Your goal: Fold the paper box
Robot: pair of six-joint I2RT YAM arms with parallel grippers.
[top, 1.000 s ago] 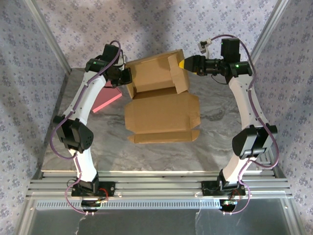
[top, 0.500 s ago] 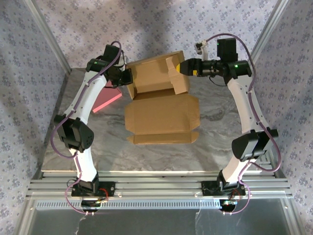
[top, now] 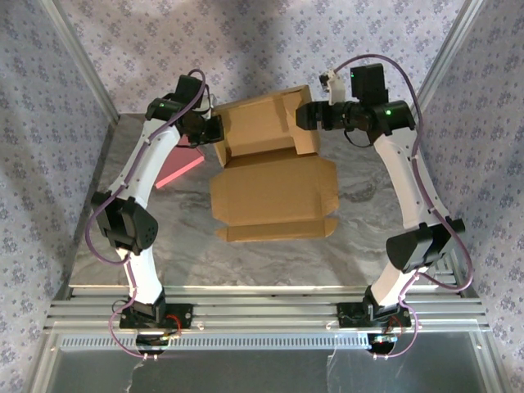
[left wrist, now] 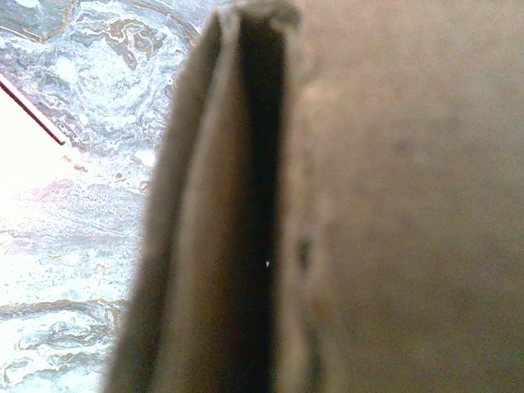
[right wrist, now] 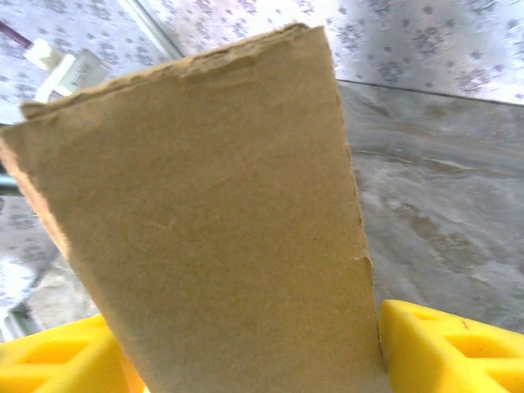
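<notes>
Paper box sits mid-tabletop twd the back: base flat, rear part tipped up. Left gripper is at the raised part's left edge, jaws pinched on the cardboard. Right gripper is at the top-right flap, jaws spread w/ the flap between its yellow fingers. Pink flat piece lies off to the left.

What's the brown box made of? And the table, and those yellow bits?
Paper box: matte brown cardboard, it seems; its ragged top edge looks fibrous and layered. Table: grey-white veined top, like marble, though perhaps only a printed sheet. Yellow fingers: smooth plastic, probably, with moulded hollows.
</notes>
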